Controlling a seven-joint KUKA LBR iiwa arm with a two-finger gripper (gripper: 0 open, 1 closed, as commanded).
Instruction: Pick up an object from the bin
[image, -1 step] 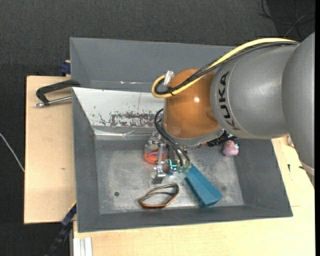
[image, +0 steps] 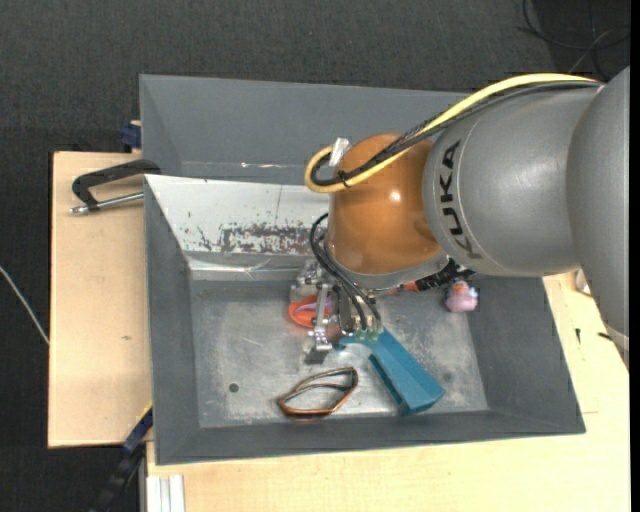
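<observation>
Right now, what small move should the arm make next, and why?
Probably nudge the tool toward the blue block, to centre over it. The tool hangs low at the block's upper-left end, with a brown loop and an orange thing close by; centring should avoid catching those.

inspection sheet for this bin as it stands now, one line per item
surface: grey metal bin, floor scuffed
job's things: blue block lying just right of the gripper; orange thing at its left, partly hidden
clutter: brown loop near the front wall; small pink thing at the right
grippers: gripper low over the bin's middle
cables: yellow cable looped above the gripper
surroundings: light wooden table round the bin, dark floor beyond
</observation>
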